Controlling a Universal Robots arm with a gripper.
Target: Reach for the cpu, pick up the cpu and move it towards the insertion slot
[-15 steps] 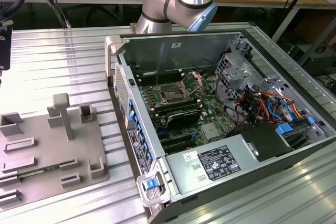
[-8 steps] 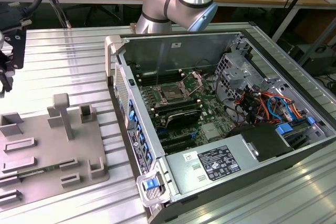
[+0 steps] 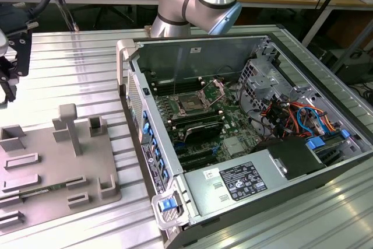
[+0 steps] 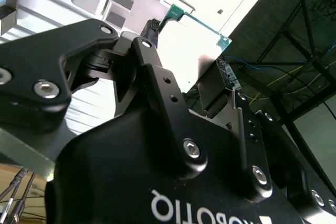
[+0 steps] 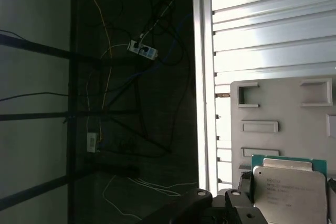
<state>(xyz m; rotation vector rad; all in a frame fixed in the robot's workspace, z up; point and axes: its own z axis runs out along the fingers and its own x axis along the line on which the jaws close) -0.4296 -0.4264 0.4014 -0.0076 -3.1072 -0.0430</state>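
The cpu (image 5: 290,181), a flat silvery square with a thin green rim, sits between the black fingers (image 5: 242,188) of my gripper (image 5: 286,211), which is shut on it. In the second wrist view the cpu (image 4: 191,38) glares white, green-edged, with a finger (image 4: 144,51) pressed to its side. In the exterior view my gripper (image 3: 8,83) hangs at the far left edge, raised above the grey fixture plate (image 3: 52,167). The insertion slot (image 3: 191,103) lies in the open computer case, its metal bracket (image 3: 215,88) hinged up, far towards the exterior view's right of the gripper.
The case's pale side wall (image 3: 137,109) stands between the plate and the motherboard. Upright holders (image 3: 69,123) rise from the plate. Coloured cables (image 3: 291,112) and a power supply (image 3: 245,179) fill the case's right. The slatted table's edge (image 5: 205,77) drops to a dark floor with wires.
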